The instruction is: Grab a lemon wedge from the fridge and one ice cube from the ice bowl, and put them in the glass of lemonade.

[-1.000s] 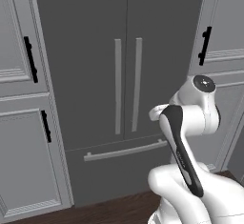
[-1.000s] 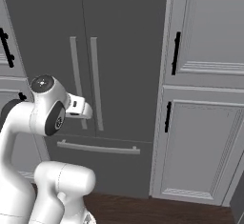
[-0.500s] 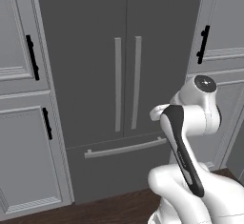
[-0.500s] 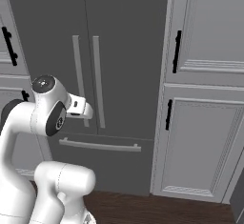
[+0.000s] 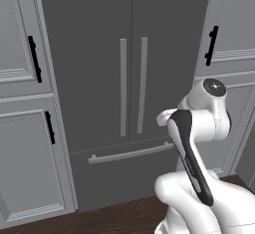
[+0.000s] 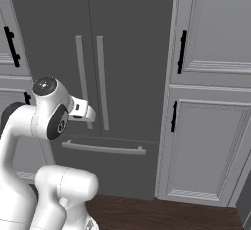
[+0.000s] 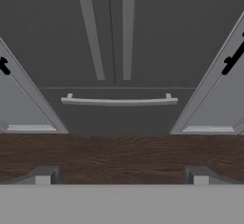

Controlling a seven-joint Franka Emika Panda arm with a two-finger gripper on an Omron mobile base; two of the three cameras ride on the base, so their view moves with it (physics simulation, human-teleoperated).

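Your hand (image 7: 121,175) is spread fully wide and grips nothing, aimed low at the tall dark grey double-door fridge (image 7: 119,37), whose doors stand closed above the dark wooden floor (image 7: 119,154).

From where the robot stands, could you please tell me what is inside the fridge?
Nothing inside shows: both doors of the fridge are shut, and so is the drawer below them. Its two upright bar handles and the drawer handle show, so whether a lemon wedge lies inside cannot be told.
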